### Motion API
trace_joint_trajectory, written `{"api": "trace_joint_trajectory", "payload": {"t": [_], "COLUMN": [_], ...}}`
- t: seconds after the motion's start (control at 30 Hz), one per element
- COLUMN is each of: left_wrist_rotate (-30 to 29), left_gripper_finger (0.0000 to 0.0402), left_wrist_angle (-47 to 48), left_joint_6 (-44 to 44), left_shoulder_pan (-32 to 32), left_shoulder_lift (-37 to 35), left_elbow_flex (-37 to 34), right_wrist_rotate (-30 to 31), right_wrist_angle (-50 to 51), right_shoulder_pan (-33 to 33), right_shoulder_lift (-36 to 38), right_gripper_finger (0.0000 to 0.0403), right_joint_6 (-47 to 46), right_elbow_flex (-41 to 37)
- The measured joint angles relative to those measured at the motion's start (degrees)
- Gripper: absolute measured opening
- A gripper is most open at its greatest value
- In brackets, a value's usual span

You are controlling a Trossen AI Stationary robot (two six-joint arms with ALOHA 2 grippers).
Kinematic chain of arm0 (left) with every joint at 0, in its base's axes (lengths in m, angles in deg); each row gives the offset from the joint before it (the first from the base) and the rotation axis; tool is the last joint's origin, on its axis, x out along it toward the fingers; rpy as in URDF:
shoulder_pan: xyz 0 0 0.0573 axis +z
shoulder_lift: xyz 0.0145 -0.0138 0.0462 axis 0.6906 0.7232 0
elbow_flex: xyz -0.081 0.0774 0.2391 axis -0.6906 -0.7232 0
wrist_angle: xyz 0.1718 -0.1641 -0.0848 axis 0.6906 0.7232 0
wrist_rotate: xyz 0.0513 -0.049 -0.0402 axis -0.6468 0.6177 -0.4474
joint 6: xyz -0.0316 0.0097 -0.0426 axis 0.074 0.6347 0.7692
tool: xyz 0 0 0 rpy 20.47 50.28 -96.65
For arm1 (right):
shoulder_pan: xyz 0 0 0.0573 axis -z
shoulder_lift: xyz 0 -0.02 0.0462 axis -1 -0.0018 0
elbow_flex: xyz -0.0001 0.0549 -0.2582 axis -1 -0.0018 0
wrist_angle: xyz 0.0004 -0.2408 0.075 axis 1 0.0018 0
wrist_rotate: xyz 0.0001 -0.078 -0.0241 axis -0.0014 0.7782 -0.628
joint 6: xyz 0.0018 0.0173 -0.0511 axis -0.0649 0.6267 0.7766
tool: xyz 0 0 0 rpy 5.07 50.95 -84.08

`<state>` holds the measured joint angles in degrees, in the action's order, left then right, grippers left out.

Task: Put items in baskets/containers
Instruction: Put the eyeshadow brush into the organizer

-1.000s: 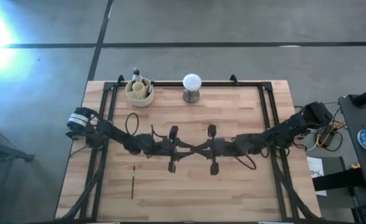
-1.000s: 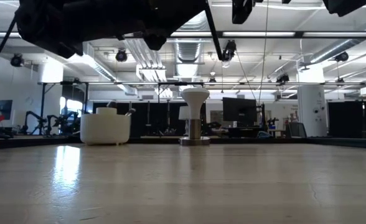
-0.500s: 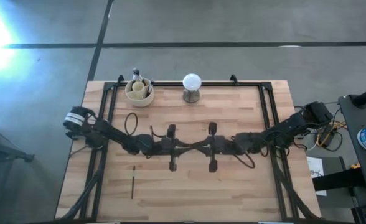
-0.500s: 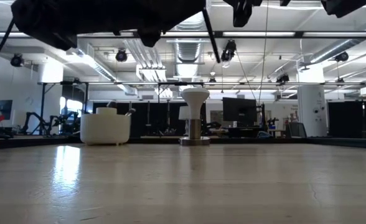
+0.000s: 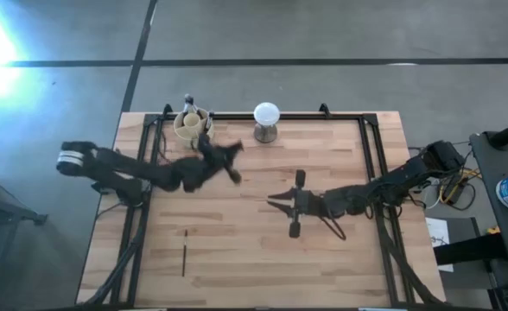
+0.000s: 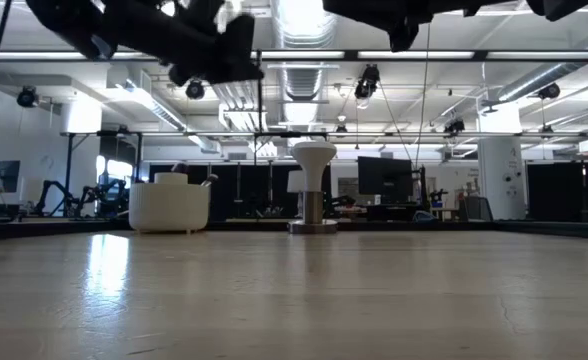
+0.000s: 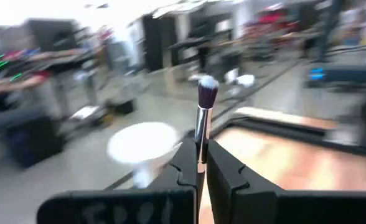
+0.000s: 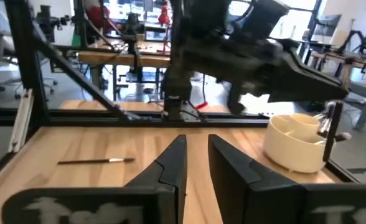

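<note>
Pinching a makeup brush (image 7: pixel 203 115), left pincer (image 7: pixel 199 163) nears cup (image 5: pixel 191 128); right pincer (image 8: pixel 197 163) slightly spread; no legible writing.

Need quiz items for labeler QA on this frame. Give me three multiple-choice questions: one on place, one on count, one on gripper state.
1. Where does the cup stand?
A. At the table's far edge, left of the white ball
B. At the table's near right corner
C. At the table's centre

2. How many brushes lie loose on the table top?
A. None
B. One
C. Three

3. What is the left gripper doing?
A. Open and empty
B. Shut on a brush
C. Shut on the cup

Answers:
1. A, the high view shows the cup by the far edge with the ball on its stand to its right.
2. B, a single loose brush lies near the front left, also seen in the right wrist view.
3. B, the left wrist view shows the held brush upright between the closed fingers.
</note>
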<state>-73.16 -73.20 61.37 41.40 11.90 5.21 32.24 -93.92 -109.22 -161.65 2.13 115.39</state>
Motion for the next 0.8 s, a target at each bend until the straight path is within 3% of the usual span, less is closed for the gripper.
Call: {"api": "trace_joint_trajectory", "payload": {"t": [0.1,0.27,0.47,0.63,0.8], "left_wrist_rotate": [0.1,1.1,9.9,11.4,13.9], "left_gripper_finger": [0.0009,0.0009,0.0009,0.0009,0.0009], "left_wrist_angle": [7.2,9.8,10.0,10.8,11.9], "left_joint_6": [3.4,3.4,7.0,7.5,8.8], "left_shoulder_pan": [7.6,20.7,34.2,41.6,44.6], "left_shoulder_lift": [-3.3,-5.0,-3.5,-2.0,-0.6], "left_elbow_flex": [0.0,0.0,-0.1,-0.1,-0.2], "right_wrist_rotate": [0.0,-0.1,0.1,0.0,0.1], "right_wrist_angle": [0.0,1.5,1.6,1.4,0.9], "right_shoulder_pan": [0.0,-0.3,-0.2,-0.2,-0.1], "right_shoulder_lift": [0.5,0.8,0.8,0.8,0.8], "right_gripper_finger": [0.0051,0.0032,0.0018,0.0017,0.0018], "right_joint_6": [0.1,0.3,0.1,0.1,1.5], "right_elbow_flex": [0.0,0.0,0.0,0.0,0.1]}}
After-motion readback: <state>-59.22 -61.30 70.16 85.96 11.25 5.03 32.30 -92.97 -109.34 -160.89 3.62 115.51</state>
